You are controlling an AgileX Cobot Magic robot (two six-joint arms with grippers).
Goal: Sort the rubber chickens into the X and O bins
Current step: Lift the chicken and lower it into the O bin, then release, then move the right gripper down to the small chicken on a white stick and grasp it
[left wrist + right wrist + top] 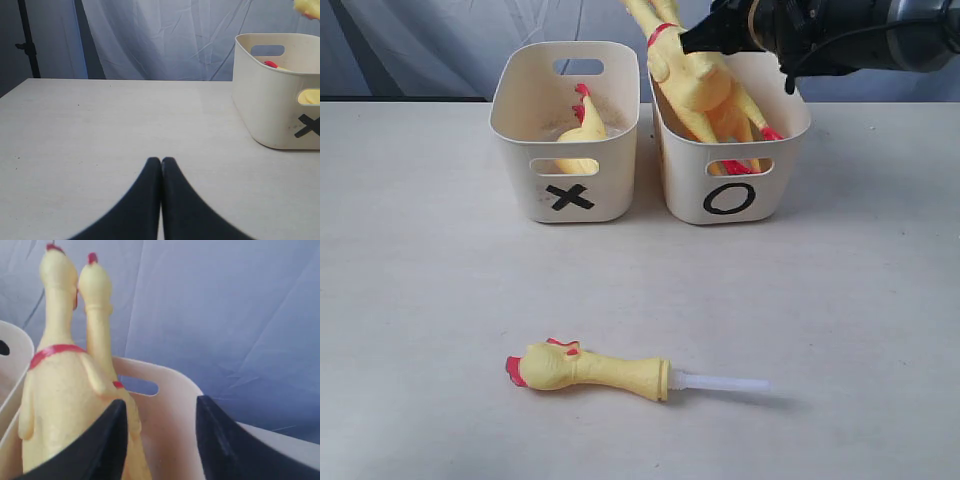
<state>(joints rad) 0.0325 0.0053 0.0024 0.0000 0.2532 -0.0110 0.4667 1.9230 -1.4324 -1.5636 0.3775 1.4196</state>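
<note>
Two large yellow rubber chickens [705,90] stand leaning in the cream O bin [780,175], necks up past the rim; in the right wrist view these chickens [60,390] rise beside the bin's far wall [170,415]. My right gripper [161,407] hangs open over the O bin, one finger next to a chicken, nothing between the fingers. Another large chicken [582,135] lies in the X bin [520,110], which also shows in the left wrist view as a tub [265,115]. The small chicken with the white tube [595,370] lies on the table in front. My left gripper [161,161] is shut and empty, low over the table.
The pale table [840,330] stretches around both bins. A blue-grey cloth backdrop [165,40] hangs behind the table's far edge. A dark stand [27,40] rises at the back left. The right arm [820,30] reaches in above the O bin.
</note>
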